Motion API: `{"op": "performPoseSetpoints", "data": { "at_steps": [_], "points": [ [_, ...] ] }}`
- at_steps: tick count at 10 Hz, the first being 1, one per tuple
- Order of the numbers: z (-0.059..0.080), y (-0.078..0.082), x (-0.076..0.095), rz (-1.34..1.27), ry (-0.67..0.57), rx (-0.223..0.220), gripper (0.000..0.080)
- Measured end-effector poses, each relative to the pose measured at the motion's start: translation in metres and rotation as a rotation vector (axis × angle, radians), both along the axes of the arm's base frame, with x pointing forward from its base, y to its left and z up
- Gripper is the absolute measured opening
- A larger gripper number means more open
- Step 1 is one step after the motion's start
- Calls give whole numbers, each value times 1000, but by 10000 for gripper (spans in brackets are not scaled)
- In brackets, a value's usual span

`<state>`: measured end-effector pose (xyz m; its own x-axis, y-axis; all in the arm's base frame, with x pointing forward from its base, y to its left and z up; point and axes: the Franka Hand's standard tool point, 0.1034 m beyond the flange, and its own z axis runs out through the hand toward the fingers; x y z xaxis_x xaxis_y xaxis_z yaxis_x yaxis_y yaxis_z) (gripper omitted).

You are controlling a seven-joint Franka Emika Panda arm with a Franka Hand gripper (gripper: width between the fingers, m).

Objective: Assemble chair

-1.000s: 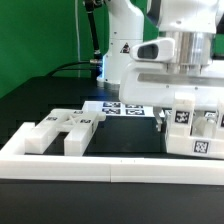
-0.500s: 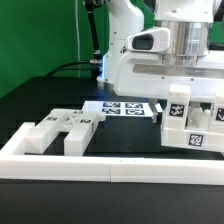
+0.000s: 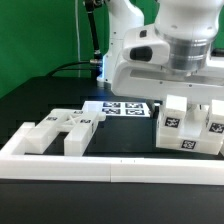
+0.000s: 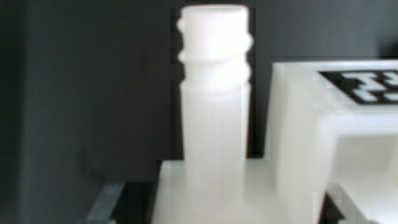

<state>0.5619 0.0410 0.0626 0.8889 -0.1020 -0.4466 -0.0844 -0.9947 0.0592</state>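
Note:
My gripper (image 3: 192,90) hangs at the exterior view's right and is shut on a chunky white chair piece (image 3: 186,126) with black-and-white tags, held tilted just above the table behind the rail. In the wrist view the gripper (image 4: 249,206) closes round the base of this piece: a white rounded peg (image 4: 215,80) rises from it beside a tagged block (image 4: 342,110). Both dark fingertips show at the bottom edge. Other white chair pieces (image 3: 58,130) lie at the exterior view's left by the rail.
A long low white border rail (image 3: 100,167) runs across the front. The marker board (image 3: 122,107) lies flat mid-table behind the pieces. The robot's white base (image 3: 125,50) stands at the back, before a green backdrop.
The wrist has turned, and the held chair piece has tilted and swung slightly toward the exterior view's left. The pieces at the left have not moved.

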Motion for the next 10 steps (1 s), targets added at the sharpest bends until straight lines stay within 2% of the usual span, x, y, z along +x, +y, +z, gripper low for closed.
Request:
{"op": "performPoseSetpoints", "data": {
  "at_steps": [4, 5, 6, 8, 10],
  "points": [
    [3, -7, -11, -12, 286, -6, 334],
    [3, -10, -11, -15, 325, -7, 334],
    [5, -13, -19, -23, 414, -10, 334],
    [0, -18, -27, -38, 567, -26, 334],
    [1, -18, -30, -38, 576, -25, 334]
  ]
}}
